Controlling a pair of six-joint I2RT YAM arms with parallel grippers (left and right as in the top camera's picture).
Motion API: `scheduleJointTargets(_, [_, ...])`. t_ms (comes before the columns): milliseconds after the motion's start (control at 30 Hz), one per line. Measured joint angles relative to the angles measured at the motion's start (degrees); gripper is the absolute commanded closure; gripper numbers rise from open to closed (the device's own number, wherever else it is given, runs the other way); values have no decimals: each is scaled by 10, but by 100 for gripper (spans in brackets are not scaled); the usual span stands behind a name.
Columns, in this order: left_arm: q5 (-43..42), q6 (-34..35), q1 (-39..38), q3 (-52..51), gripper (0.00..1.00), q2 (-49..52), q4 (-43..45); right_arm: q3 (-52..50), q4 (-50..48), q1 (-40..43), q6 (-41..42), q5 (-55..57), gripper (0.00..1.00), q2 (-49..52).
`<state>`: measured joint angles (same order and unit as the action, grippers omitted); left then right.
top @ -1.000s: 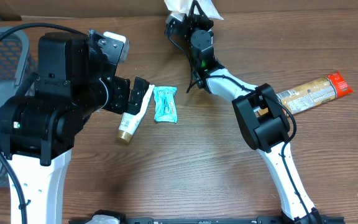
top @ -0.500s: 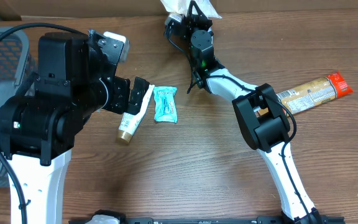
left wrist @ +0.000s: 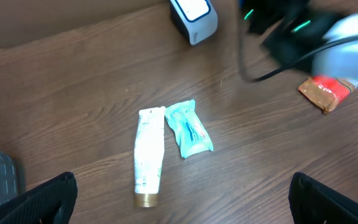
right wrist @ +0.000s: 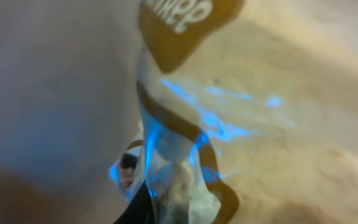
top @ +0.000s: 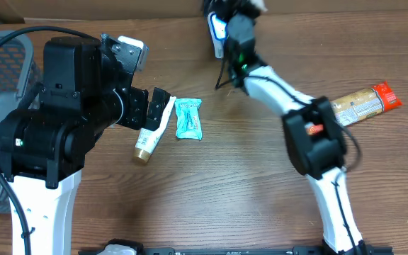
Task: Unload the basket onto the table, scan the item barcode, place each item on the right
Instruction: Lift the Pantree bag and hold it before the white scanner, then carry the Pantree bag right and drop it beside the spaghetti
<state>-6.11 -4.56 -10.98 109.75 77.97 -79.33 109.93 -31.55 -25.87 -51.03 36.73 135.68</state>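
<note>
Wooden table (top: 211, 198), scanner (top: 217, 32) at its far edge
Your right gripper (right wrist: 160, 208) pinches a blue-lit plastic packet (right wrist: 166, 137); your left gripper (left wrist: 185, 202) hangs spread over the toothpaste tube (left wrist: 149, 165)

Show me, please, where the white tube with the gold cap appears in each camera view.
Overhead: the white tube lies left of centre, slanted, cap toward the bottom.
Left wrist: the tube is at lower centre, cap toward the bottom edge.
Right wrist: not in it.
Shared landmark: the teal packet, just right of the tube in both.
</note>
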Motion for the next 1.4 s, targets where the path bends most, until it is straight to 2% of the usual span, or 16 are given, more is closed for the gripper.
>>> scheduleJointTargets(100, [0,0,0,0,0,0,0,3,153,7,70,27,96,-83])
scheduleJointTargets(200, [0,0,0,0,0,0,0,5,326,10,184,33,96,-178])
scheduleJointTargets(233, [0,0,0,0,0,0,0,7,355,10,207,31,96,-192])
scheduleJointTargets(433, [0,0,0,0,0,0,0,10,644,29,476,-61,96,-335])
scheduleJointTargets(467, [0,0,0,0,0,0,0,9,666,37,500,-74,96,-347])
scheduleJointTargets(633, [0,0,0,0,0,0,0,10,835,163,682,-195,96,-431])
scheduleJointTargets(767, [0,0,0,0,0,0,0,8,930,281,764,-309,96,-445])
scheduleJointTargets(900, [0,0,0,0,0,0,0,-47,944,353,795,-416,96,-432])
scheduleJointTargets(1067, [0,0,0,0,1,0,0,-183,862,405,800,-495,96,-406])
scheduleJointTargets(1233, [0,0,0,0,0,0,0,-319,786,440,805,-526,96,-387])
scheduleJointTargets(1367, [0,0,0,0,1,0,0,-383,760,465,806,-528,95,-386])
scheduleJointTargets(1400, [0,0,0,0,0,0,0,-390,761,469,806,-525,90,-386])
